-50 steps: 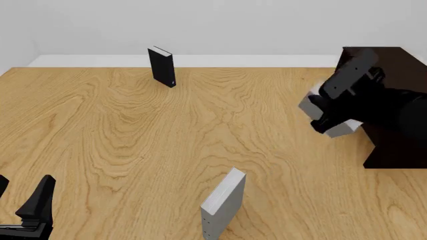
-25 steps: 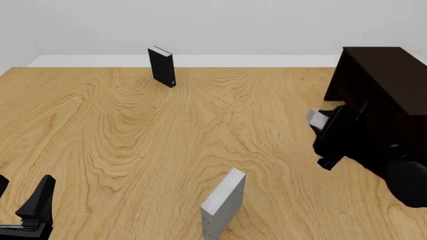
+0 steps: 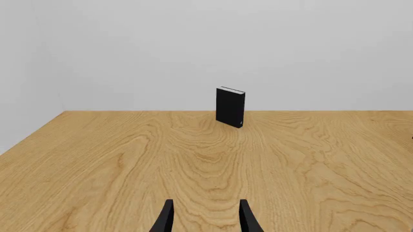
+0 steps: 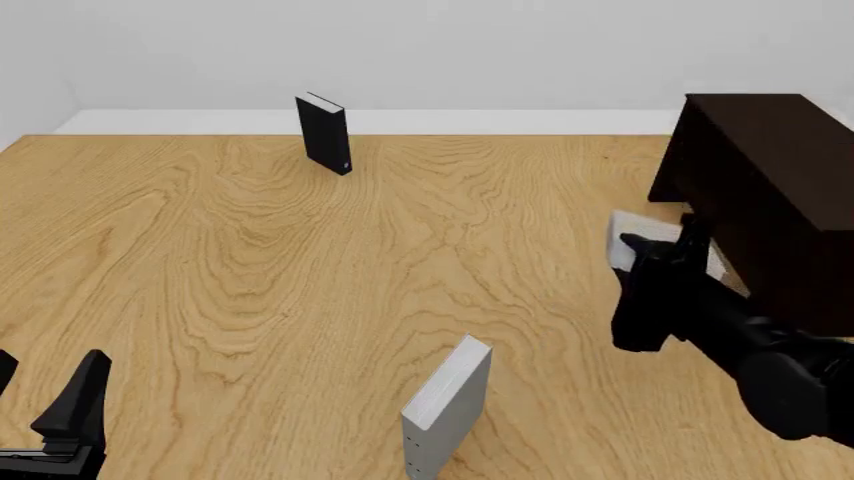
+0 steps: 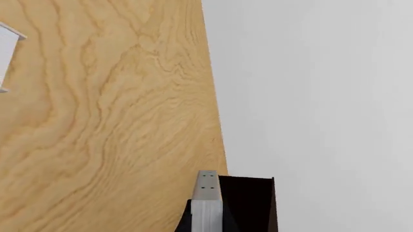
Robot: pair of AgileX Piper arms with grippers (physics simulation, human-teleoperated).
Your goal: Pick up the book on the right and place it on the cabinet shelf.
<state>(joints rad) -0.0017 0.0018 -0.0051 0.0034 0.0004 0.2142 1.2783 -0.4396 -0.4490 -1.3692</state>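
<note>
The plain light grey book [image 4: 630, 238] is held in my right gripper [image 4: 661, 255], low over the table against the left side of the very dark cabinet [image 4: 767, 165]. The arm hides most of the book. In the right wrist view the book [image 5: 206, 200] stands edge-on between the two fingers, with the cabinet [image 5: 248, 203] right behind it. I cannot tell whether the book is inside the shelf space. My left gripper [image 4: 47, 390] is open and empty at the near left corner; it also shows in the left wrist view [image 3: 205, 222].
A black book [image 4: 324, 133] stands upright at the far middle-left, also in the left wrist view [image 3: 230, 106]. A grey book with dots on its edge [image 4: 447, 405] stands upright at the near middle, also in the right wrist view [image 5: 7, 53].
My right arm has come down and nearer with the book, from in front of the cabinet's upper part to low by its left side. The left arm has not moved.
</note>
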